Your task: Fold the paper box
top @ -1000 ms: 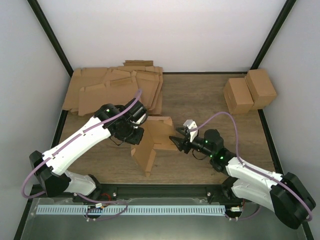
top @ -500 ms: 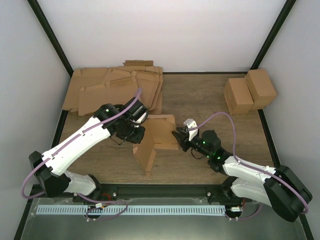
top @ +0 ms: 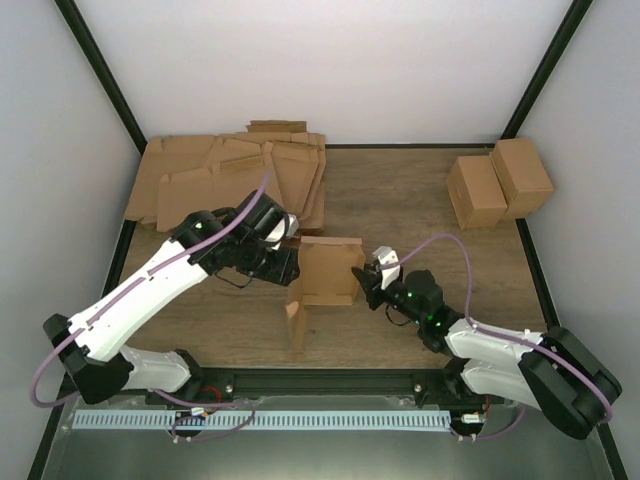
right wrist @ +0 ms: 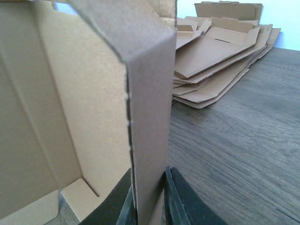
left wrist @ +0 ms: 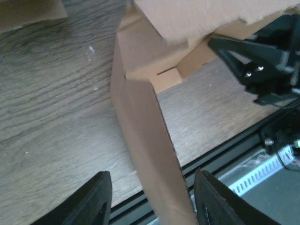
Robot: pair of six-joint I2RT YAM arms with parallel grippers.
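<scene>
Right pincer (right wrist: 147,199) closed onto an upright wall of the paper box (right wrist: 70,103), with one finger on each face of the panel. Left pincer (left wrist: 152,197) spread wide, its fingers (left wrist: 93,199) astride the box's near wall and gripping nothing. The box stands partly erected near the middle of the counter (top: 400,200), between the two arms. Flat cardboard sheets (top: 230,180) lie stacked at the far left. Two closed cartons (top: 498,182) sit at the far right.

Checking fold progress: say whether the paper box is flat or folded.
Partly folded: the paper box has upright walls meeting at a corner.
</scene>
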